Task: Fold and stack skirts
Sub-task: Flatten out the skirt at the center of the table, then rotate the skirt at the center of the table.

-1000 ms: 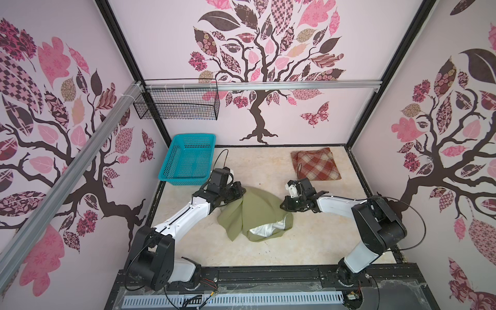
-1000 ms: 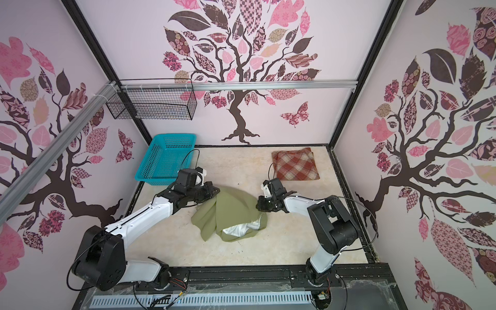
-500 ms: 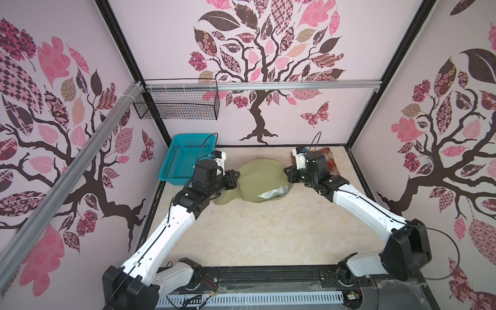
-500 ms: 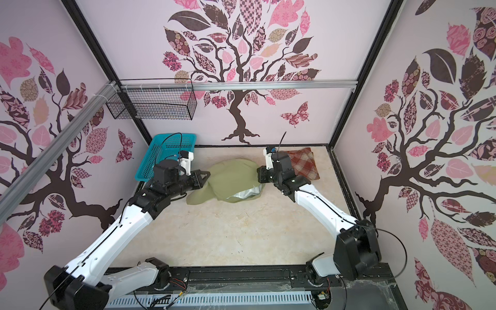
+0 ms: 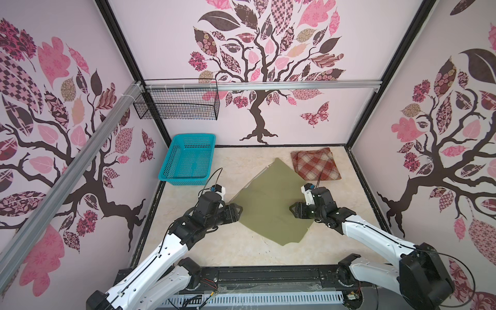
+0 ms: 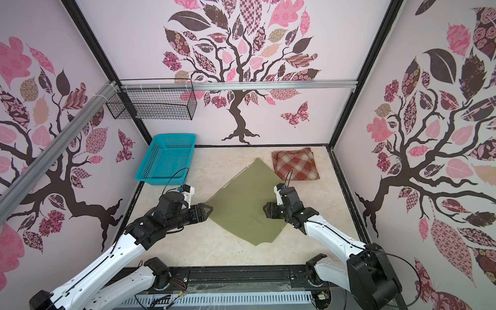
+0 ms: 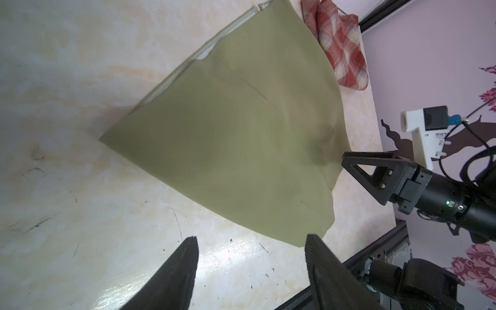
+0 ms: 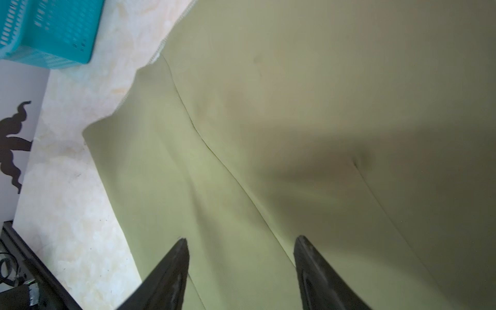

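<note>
Beige tabletop with the olive skirt spread flat — left pincer and right pincer both gaping wide, holding nothing.

Olive skirt flat beyond the spread left hand

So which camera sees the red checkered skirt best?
The top views: both show nearly all of the folded plaid skirt from above. The left wrist view catches only part of it, past the olive skirt. The right wrist view misses it.
</note>
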